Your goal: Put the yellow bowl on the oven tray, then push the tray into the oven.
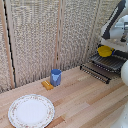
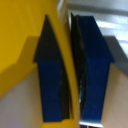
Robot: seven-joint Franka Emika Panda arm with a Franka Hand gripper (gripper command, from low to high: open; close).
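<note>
Yellow dish [image 1: 105,51] pinched at its rim between the hand's [image 1: 111,44] blue fingers [image 2: 95,70], just above the baking sheet [image 1: 107,62]. Best lowered level, set flat on the bars, then released gently.

- The yellow dish [image 1: 105,51] hangs just above the baking sheet [image 1: 111,62], at the exterior view's right.
- The grabber [image 2: 71,75] has the dish's rim between its fingers [image 2: 92,65].
- The cup [image 1: 56,77] stands near the table [image 1: 85,102] middle, a small block [image 1: 47,85] just beside it.
- The plate [image 1: 31,111] lies in front, toward the exterior view's left.
</note>
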